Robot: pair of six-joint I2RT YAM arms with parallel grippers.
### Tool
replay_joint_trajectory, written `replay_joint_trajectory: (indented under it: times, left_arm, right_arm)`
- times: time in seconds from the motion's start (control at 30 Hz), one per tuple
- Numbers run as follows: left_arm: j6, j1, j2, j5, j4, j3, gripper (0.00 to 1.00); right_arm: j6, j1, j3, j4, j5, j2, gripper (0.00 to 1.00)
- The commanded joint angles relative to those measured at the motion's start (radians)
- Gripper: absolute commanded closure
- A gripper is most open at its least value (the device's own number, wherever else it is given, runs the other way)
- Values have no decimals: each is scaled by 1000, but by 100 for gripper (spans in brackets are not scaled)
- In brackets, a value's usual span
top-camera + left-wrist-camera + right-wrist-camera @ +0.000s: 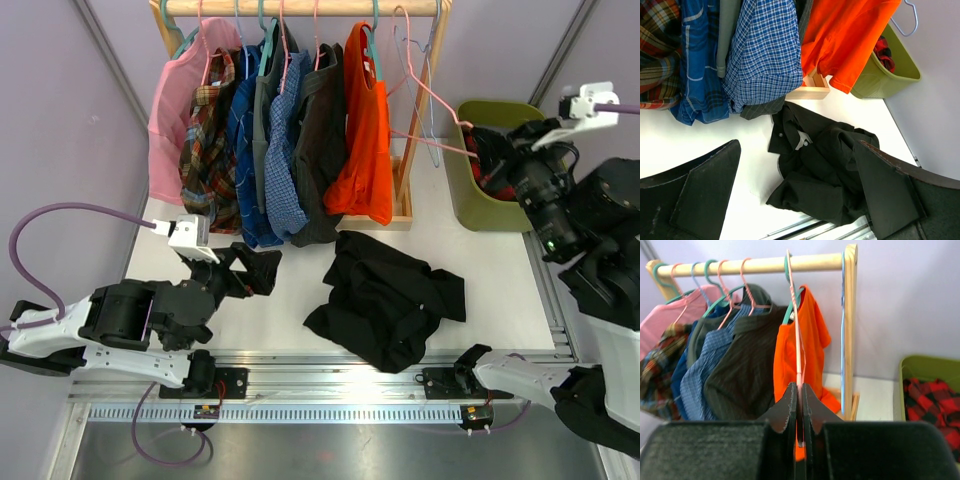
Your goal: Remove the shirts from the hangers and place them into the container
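A plain black shirt lies crumpled on the table, off any hanger. My left gripper is open, well above the table to the shirt's left; in the left wrist view the black shirt lies between and beyond its fingers. My right gripper is shut on a bare pink hanger whose hook is over the wooden rail. The olive container holds a red-and-black plaid shirt. Orange, dark grey, blue checked, plaid and pink shirts hang on hangers.
A bare pale blue hanger hangs at the rail's right end beside the wooden post. The rack's low wooden frame sits on the table under the shirts. Purple walls close in at the left and back.
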Motion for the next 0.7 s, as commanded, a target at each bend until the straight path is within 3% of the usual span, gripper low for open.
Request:
replay_joint_trajectory:
  times: [0.0,0.4,0.67]
  left_arm:
    - [-60,-6,-12,2,6,-7,1]
    - [-115,-8,-38,7,-43,-32,1]
    - [-144,-8,-44,7,-65,-40,1]
  right_arm:
    - [-76,-6,-9,243,69,45,100]
    - [-179,-4,-80,536,239,135,100]
    - [-150,-6,-81,483,256,146,100]
